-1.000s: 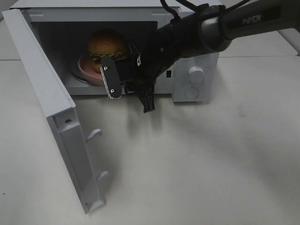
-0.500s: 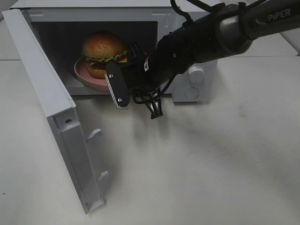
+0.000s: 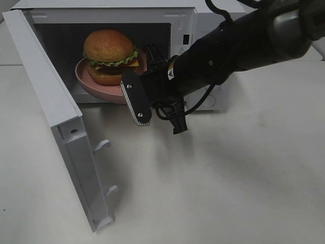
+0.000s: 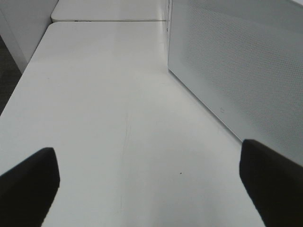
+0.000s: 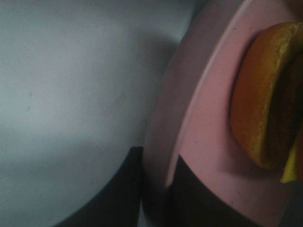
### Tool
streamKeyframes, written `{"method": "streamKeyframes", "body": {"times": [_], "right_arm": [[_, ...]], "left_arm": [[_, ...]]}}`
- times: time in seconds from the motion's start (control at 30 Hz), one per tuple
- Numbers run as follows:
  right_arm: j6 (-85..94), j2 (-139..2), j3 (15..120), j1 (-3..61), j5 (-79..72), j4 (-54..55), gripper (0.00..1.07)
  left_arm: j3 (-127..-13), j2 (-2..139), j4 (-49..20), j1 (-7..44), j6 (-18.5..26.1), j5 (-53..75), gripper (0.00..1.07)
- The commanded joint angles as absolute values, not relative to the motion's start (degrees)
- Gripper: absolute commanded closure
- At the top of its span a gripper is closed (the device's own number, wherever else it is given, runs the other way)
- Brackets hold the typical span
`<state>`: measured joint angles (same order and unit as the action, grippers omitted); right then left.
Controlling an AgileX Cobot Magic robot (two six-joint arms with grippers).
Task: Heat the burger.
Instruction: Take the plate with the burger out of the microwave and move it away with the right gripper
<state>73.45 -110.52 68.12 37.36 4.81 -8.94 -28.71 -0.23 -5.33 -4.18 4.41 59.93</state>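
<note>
My right tool (image 5: 158, 189) is pinched nearly closed on the rim of the pink plate (image 3: 94, 84), one finger above the rim and one below. The burger (image 3: 110, 56) sits on that plate, at the mouth of the open microwave (image 3: 101, 15), whose door (image 3: 56, 127) swings wide. My left tool (image 4: 151, 182) is spread fully apart over the table (image 4: 109, 104), holding nothing.

Burger (image 3: 108, 56) is sitting upright on pink plate (image 3: 94, 85), golden glossy bun on top. Lettuce and dark filling are showing at its middle.
</note>
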Motion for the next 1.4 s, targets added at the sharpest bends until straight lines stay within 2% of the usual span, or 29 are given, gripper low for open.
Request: {"method": "streamKeyframes", "body": {"times": [0.03, 1.4], "right_arm": [[71.96, -106.57, 65.6, 36.1, 1.78, -8.59, 1.07], [71.96, -81.93, 41.71, 36.21, 2.41, -10.94, 1.07]], "left_arm": [[-28.48, -1.43, -5.27, -4.24, 4.01, 59.53, 0.09], [-28.48, -1.43, -5.27, -4.24, 4.01, 59.53, 0.09]]}}
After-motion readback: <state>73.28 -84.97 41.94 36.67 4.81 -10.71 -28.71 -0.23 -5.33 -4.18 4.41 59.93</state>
